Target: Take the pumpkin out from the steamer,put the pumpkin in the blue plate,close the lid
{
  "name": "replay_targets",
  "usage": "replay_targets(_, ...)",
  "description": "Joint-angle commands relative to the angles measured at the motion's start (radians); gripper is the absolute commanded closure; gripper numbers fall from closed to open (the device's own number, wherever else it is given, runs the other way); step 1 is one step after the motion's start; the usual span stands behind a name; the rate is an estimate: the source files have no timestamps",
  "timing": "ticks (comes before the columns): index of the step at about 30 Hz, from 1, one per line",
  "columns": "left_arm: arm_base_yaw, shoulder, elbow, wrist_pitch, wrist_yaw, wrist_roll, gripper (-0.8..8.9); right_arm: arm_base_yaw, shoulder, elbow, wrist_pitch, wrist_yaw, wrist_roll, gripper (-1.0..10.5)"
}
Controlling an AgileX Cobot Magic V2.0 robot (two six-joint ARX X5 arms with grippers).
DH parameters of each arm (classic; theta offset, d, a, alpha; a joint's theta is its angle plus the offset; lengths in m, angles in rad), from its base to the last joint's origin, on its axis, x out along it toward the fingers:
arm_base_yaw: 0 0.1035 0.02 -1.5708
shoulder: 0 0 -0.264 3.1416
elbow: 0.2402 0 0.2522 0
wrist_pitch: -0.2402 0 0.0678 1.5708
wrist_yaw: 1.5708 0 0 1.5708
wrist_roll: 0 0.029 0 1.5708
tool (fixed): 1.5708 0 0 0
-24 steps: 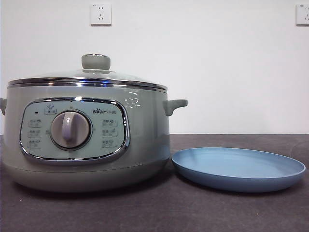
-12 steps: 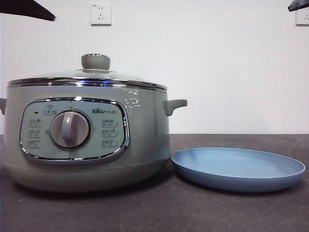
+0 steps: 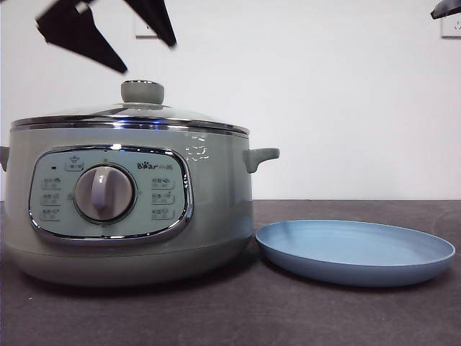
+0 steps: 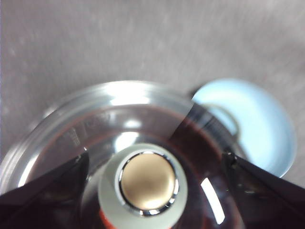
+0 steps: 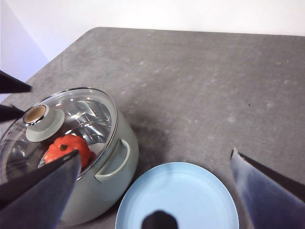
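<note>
Left gripper (image 3: 144, 58) has dropped in, jaws spread, over the lid (image 3: 130, 115); centre on its knob (image 4: 143, 183) before closing.

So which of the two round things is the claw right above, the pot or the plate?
The steamer. The left gripper hangs with open jaws over the lid knob; the blue plate lies off to the side with nothing above it.

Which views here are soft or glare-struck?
Left wrist view: motion-blurred, the blue plate smeared, bright glare on the lid. Front view: the left gripper blurs above the knob; the steamer is sharp. Right wrist view: fairly sharp, reflections streak the glass over the pumpkin.
</note>
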Motion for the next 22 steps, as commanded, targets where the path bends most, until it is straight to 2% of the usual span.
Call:
replay_targets(1,-0.021,0.047,0.001,-0.008,-0.039,0.024,3.47,0.003,-0.001,0.002,0.001,-0.001,0.006,4.1)
replay_targets(7,-0.035,0.087,0.001,-0.031,-0.088,0.047,3.55,0.003,0.000,0.002,0.001,-0.001,0.006,4.1)
replay_targets(8,-0.035,0.087,0.001,-0.032,-0.105,0.047,4.14,0.003,0.000,0.002,0.001,-0.001,0.006,4.1)
replay_targets(13,-0.035,0.087,0.001,-0.034,-0.105,0.073,8.29,0.003,0.000,0.002,0.001,-0.001,0.006,4.1)
replay_targets(22,-0.035,0.051,0.001,-0.003,-0.105,0.075,8.22,0.003,0.000,0.002,-0.003,-0.002,0.022,4.1)
